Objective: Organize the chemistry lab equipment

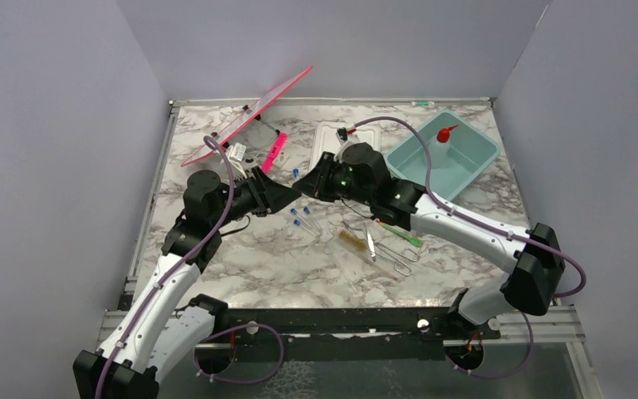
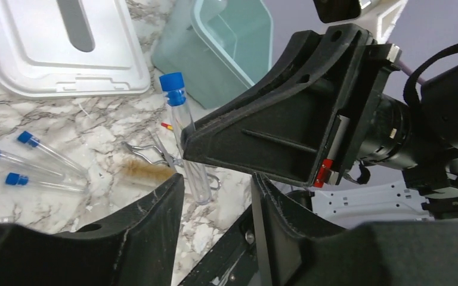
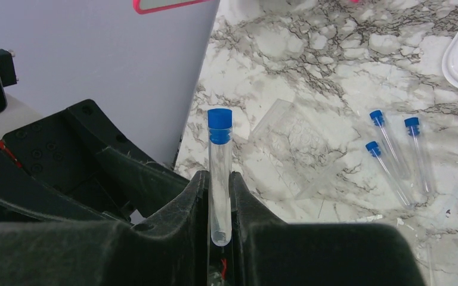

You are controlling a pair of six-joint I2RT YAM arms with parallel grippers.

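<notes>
Clear blue-capped tube (image 3: 219, 149) level in right gripper (image 3: 218, 182), three like tubes (image 3: 389, 174) lying flat close together

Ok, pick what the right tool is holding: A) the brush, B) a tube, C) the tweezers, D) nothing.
B: the right wrist view shows a blue-capped tube clamped level in the right tool, while the brush and tweezers lie loose, away from it.
</notes>
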